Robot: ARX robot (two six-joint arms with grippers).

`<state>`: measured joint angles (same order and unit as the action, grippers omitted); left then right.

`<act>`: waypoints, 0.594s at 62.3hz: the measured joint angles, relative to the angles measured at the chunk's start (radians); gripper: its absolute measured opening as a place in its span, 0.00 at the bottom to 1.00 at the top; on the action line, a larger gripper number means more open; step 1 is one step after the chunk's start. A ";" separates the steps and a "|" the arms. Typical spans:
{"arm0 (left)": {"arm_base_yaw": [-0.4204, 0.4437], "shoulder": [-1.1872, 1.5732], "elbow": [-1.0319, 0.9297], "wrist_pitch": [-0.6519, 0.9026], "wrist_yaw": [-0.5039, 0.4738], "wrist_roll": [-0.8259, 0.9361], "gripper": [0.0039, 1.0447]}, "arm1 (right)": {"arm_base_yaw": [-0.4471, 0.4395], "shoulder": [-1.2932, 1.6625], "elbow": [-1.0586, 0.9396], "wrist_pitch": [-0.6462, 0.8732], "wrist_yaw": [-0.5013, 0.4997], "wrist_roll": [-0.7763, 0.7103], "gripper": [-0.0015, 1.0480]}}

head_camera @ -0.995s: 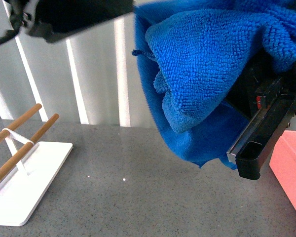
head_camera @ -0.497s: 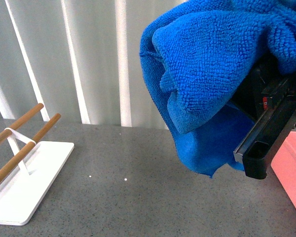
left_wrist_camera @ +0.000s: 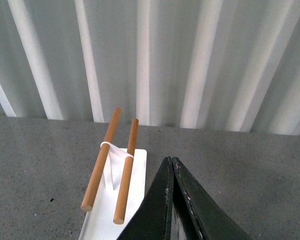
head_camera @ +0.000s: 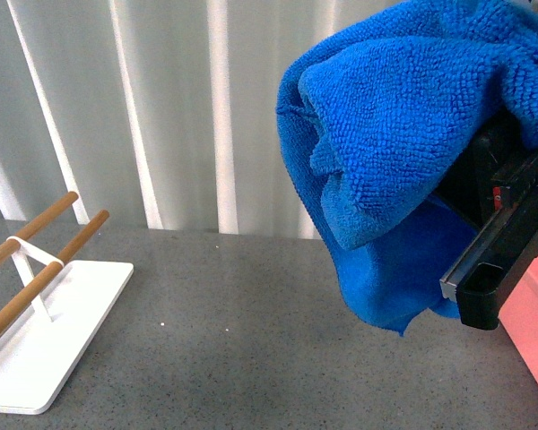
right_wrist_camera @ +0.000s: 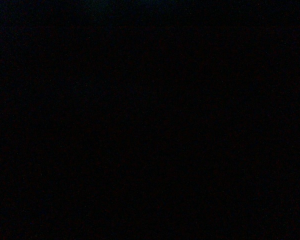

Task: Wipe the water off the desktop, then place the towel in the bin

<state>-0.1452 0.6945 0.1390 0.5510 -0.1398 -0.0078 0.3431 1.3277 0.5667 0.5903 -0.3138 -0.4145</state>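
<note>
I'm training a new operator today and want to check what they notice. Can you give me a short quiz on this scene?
1. True or false: the towel lies flat on the desktop.
2. Multiple choice: on which side of the front view does the bin show? A left, B right, C centre.
3. Fill in: the left end effector is shut and holds ____.

Key: 1 false, it hangs aloft, clear of the desktop. 2 B. 3 nothing.

Middle open, sides blocked
Stand (head_camera: 63, 331) at 8 o'clock, hanging towel (head_camera: 386, 134) at 2, bin (head_camera: 533, 327) at 4; counter (head_camera: 251, 358) between is passable.
</note>
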 joint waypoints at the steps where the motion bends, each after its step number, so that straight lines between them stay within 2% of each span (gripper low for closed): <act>1: 0.005 -0.010 -0.005 -0.004 0.005 0.000 0.03 | 0.000 0.000 0.000 0.000 0.000 0.000 0.06; 14: 0.044 -0.095 -0.048 -0.049 0.044 0.000 0.03 | 0.013 0.003 0.000 0.006 0.015 0.014 0.06; 20: 0.116 -0.142 -0.066 -0.080 0.131 0.000 0.03 | 0.021 0.004 0.000 0.007 0.023 0.020 0.06; 37: 0.143 -0.273 -0.102 -0.171 0.138 0.000 0.03 | 0.039 0.008 0.000 -0.002 0.040 0.019 0.06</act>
<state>-0.0017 0.4213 0.0372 0.3805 -0.0021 -0.0074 0.3820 1.3354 0.5671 0.5880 -0.2733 -0.3950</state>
